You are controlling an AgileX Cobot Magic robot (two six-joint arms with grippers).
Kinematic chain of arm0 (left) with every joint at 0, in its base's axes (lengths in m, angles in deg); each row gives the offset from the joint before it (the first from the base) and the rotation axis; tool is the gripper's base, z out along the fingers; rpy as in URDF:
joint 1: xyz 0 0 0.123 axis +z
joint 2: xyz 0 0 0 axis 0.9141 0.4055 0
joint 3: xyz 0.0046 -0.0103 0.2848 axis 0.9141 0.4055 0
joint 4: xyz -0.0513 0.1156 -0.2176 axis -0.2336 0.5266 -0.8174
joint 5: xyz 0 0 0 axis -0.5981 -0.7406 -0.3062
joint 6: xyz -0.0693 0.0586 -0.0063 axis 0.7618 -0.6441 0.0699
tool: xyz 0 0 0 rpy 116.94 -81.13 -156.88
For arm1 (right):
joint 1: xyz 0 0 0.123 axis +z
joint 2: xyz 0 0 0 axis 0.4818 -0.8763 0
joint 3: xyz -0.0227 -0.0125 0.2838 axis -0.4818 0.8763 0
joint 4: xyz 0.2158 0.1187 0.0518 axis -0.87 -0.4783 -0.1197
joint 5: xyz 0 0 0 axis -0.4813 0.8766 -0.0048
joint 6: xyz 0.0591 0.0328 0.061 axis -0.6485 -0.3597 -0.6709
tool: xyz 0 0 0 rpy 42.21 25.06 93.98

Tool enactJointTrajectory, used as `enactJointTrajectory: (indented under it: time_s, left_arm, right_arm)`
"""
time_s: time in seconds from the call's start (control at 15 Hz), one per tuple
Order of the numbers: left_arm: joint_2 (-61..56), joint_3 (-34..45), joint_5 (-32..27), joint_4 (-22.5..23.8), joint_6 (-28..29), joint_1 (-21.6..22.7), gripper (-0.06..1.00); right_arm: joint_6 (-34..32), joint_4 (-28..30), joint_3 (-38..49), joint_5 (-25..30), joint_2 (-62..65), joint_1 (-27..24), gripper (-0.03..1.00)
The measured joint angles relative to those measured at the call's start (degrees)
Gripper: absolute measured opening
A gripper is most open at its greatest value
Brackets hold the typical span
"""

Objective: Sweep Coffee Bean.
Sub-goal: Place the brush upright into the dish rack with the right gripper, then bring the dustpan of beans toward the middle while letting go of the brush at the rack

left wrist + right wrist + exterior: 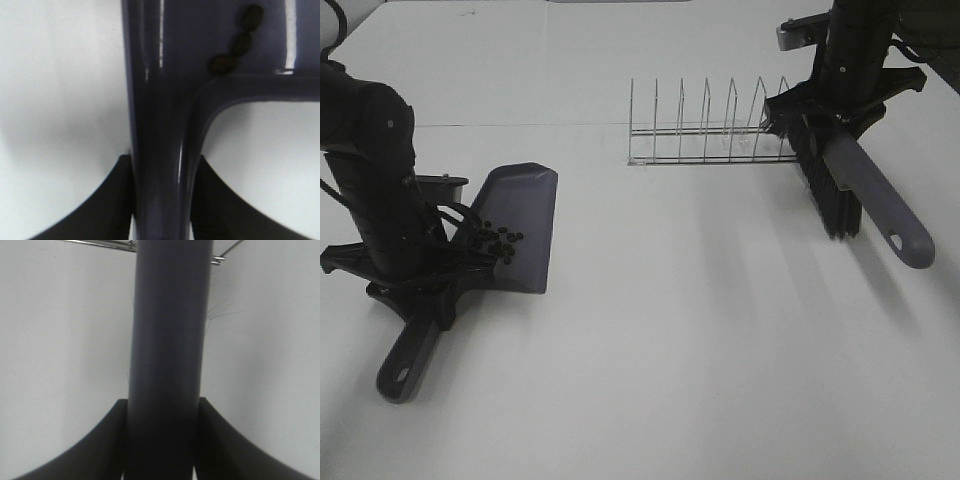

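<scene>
A grey dustpan lies on the white table at the left, with the coffee beans clustered in it near its handle end. My left gripper is shut on the dustpan's handle; three beans show in the left wrist view. My right gripper is shut on a grey brush's handle at the far right. The brush's black bristles point down at the table and its handle end sticks out toward the front.
A wire dish rack stands at the back centre, just left of the brush; its rods show in the right wrist view. The table's far edge runs along the top.
</scene>
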Motion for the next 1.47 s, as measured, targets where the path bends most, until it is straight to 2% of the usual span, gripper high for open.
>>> enactJointTrajectory:
  time_s: [0.4, 0.8, 1.07, 1.13, 1.2, 1.33, 1.47]
  left_arm:
    - [0.00, 0.00, 0.00, 0.00, 0.00, 0.00, 0.27]
    - [0.00, 0.00, 0.00, 0.00, 0.00, 0.00, 0.26]
    - [0.00, 0.00, 0.00, 0.00, 0.00, 0.00, 0.26]
    - [0.00, 0.00, 0.00, 0.00, 0.00, 0.00, 0.26]
    - [0.00, 0.00, 0.00, 0.00, 0.00, 0.00, 0.26]
    - [0.00, 0.00, 0.00, 0.00, 0.00, 0.00, 0.26]
    - [0.00, 0.00, 0.00, 0.00, 0.00, 0.00, 0.26]
  right_arm:
    - [1.60, -3.44, -9.51, 0.29, -4.70, -0.69, 0.36]
    - [1.03, -3.21, -15.70, -0.11, -9.40, -0.80, 0.36]
    - [-1.60, -2.18, -16.16, -2.81, -9.51, -0.86, 0.36]
    - [-2.12, -1.72, -16.16, -2.86, -9.57, -0.86, 0.38]
    - [-3.04, -1.03, -16.27, -3.04, -9.57, -0.86, 0.49]
    - [-3.09, -0.92, -16.27, -3.04, -9.57, -0.86, 0.63]
    - [-3.09, -0.86, -16.27, -2.86, -9.28, -0.86, 0.67]
